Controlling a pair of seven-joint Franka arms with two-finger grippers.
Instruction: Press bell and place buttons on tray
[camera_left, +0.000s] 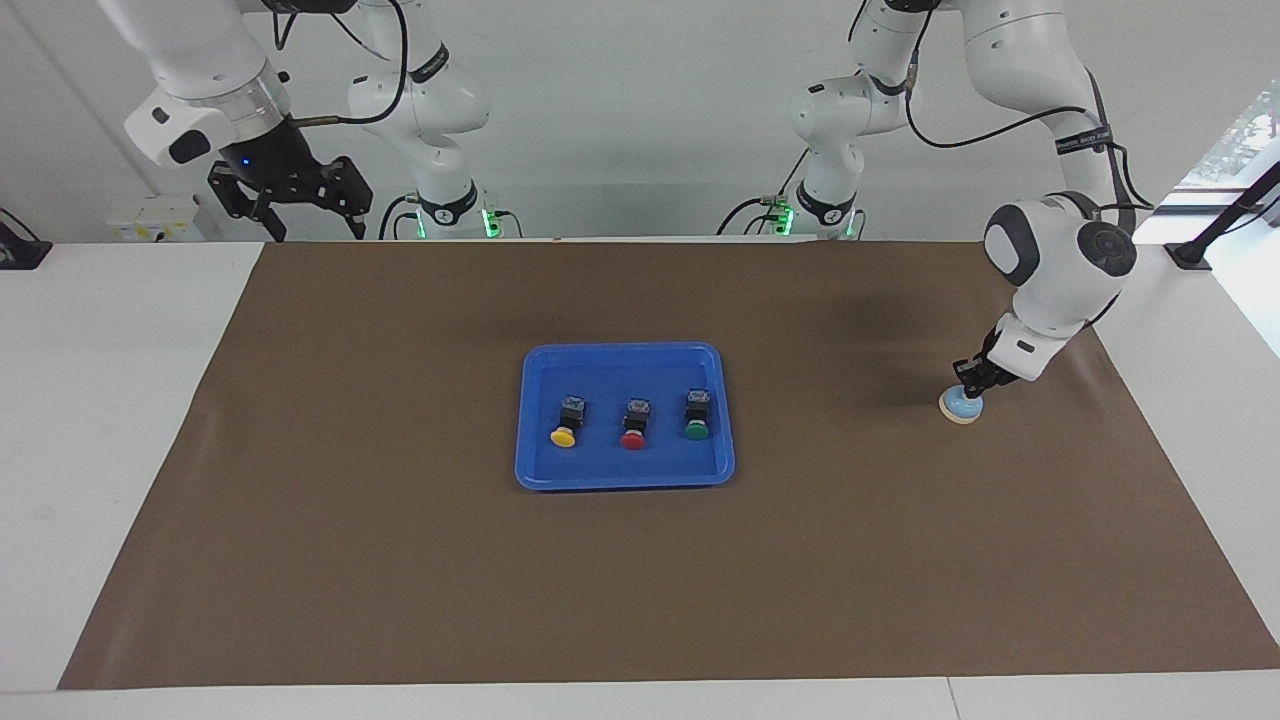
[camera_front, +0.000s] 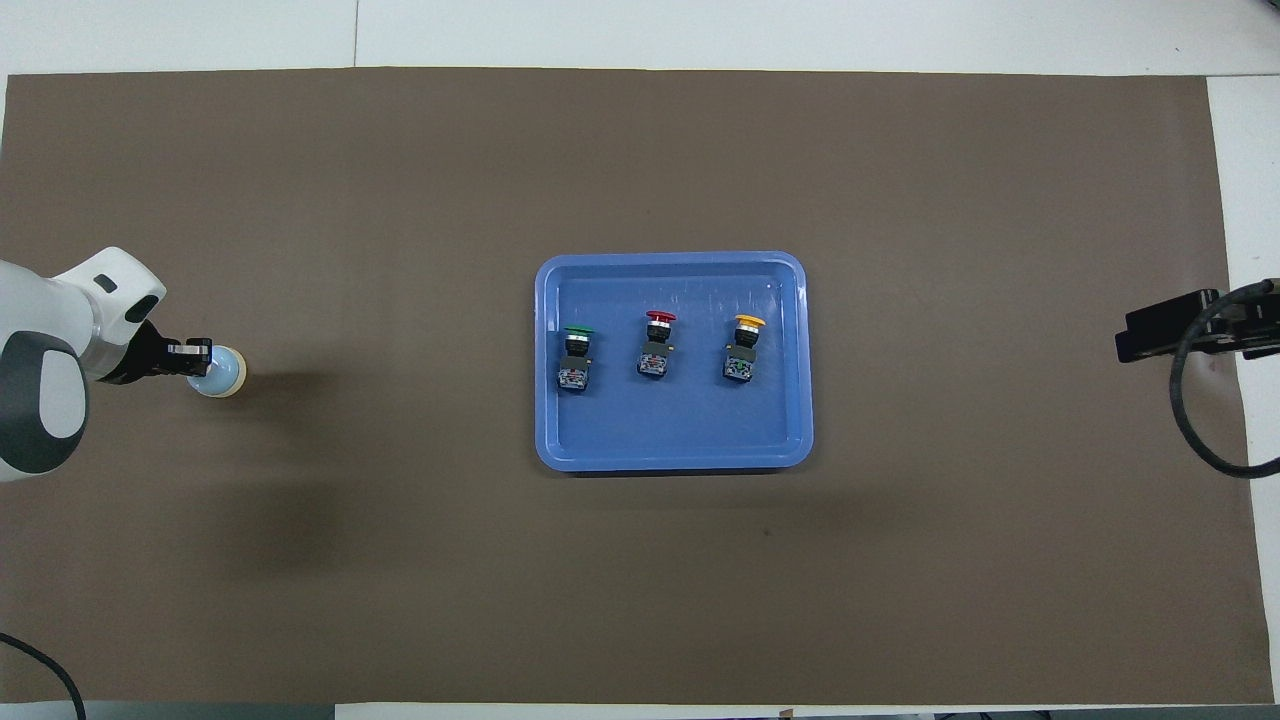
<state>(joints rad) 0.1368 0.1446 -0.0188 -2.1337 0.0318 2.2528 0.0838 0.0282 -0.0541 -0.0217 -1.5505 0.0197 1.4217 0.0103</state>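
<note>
Facing view: the left gripper (camera_left: 968, 385), clenched with its fingertips together, sits on top of the blue call bell (camera_left: 962, 407). The right gripper (camera_left: 288, 200) waits, spread open and empty.

Overhead view: the tray (camera_front: 673, 455), well apart from the left gripper, holds green (camera_front: 577, 348), red (camera_front: 656, 338) and yellow buttons (camera_front: 744, 341). Press straight down on the knob, centred, or the tips may slide off the dome.

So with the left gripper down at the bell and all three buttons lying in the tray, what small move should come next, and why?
Probably a short straight lift of the left gripper off the bell. Its shut fingertips sit on the bell's top, so the press looks made or nearly made. The buttons already lie in the tray, and the right gripper, open, waits at its own end of the table.
</note>
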